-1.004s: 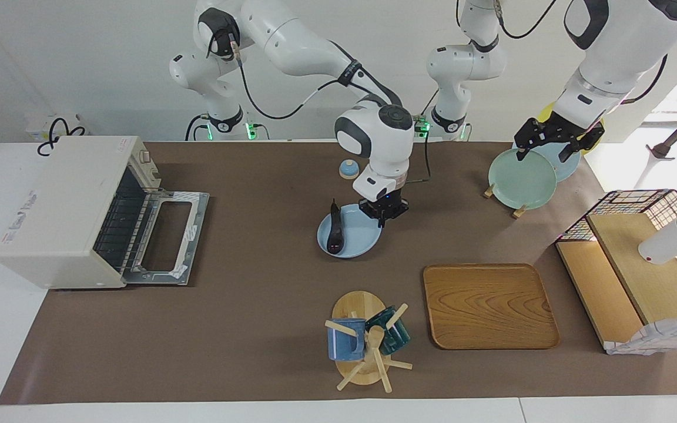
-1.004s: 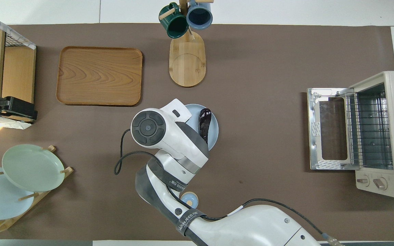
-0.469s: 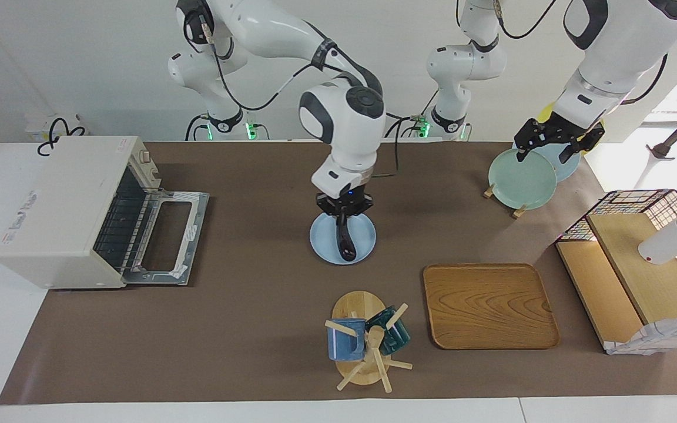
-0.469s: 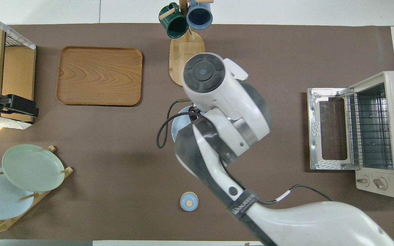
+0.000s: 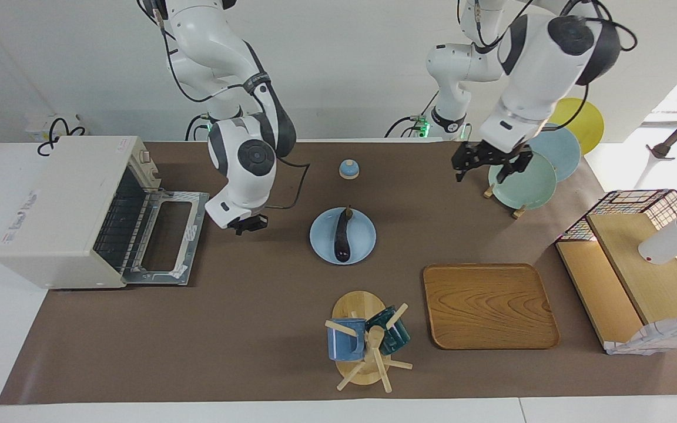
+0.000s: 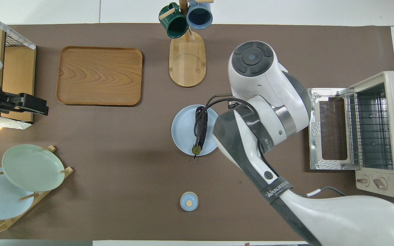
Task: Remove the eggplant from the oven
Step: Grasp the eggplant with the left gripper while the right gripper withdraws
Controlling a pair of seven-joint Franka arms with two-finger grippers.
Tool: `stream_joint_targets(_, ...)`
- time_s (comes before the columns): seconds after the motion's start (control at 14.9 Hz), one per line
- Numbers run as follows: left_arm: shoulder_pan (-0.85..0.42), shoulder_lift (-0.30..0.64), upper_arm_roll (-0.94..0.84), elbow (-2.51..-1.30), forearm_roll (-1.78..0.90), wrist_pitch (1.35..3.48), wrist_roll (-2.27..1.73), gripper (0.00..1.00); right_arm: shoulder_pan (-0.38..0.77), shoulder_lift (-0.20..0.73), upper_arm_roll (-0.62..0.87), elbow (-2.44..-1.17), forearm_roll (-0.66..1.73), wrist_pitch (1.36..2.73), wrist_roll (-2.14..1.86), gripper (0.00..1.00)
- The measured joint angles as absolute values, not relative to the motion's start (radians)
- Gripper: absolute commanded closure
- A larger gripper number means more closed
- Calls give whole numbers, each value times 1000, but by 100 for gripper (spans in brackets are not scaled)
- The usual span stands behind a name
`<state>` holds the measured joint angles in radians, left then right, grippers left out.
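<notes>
The eggplant (image 5: 342, 234) lies on a light blue plate (image 5: 361, 239) in the middle of the table, stem end toward the robots. It also shows in the overhead view (image 6: 202, 127) on the plate (image 6: 183, 131). The off-white oven (image 5: 62, 200) stands at the right arm's end of the table, its door (image 5: 165, 235) folded down open; only bare wire shelves show inside (image 6: 369, 130). My right gripper (image 5: 245, 225) hangs empty over the table between the oven door and the plate. My left gripper (image 5: 487, 166) is open and empty, up beside the plate rack.
A small blue bell (image 5: 348, 169) sits nearer the robots than the plate. A mug tree (image 5: 365, 341) and a wooden tray (image 5: 488, 305) lie farther out. A plate rack (image 5: 523, 185) and a wire-and-wood rack (image 5: 638, 264) stand at the left arm's end.
My right gripper swung away from the eggplant on the blue plate and toward the oven. My left gripper shifted from over the plate rack toward the table's middle.
</notes>
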<state>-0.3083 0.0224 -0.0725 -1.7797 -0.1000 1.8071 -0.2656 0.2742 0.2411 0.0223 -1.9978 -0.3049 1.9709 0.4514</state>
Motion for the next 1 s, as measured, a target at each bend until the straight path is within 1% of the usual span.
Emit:
stream_joint_targets(0.2,-444,124,-77,-1804,-146,1955,-406,0,207,208,22,-2074,-335,2042,392,100)
stream_joint_targets(0.33,-500,188,-76,-1806,-175,2046,-435,0,177,193,22,-2122,-355,2099,384,100)
stream_joint_targets(0.47,-551,240,-75,-1807,-179,2110,-458,0,162,185,22,-2152,-365,2123,384,100)
stream_joint_targets(0.74,-633,335,-73,-1810,-179,2215,-476,0,145,179,22,-2161,-377,2125,353,100)
stream_joint_targets(0.87,-655,383,-72,-1811,-179,2267,-477,0,127,178,29,-2162,-380,2131,322,100)
stream_joint_targets(1.0,-662,412,-71,-1811,-179,2301,-477,0,121,178,34,-2162,-380,2132,290,100)
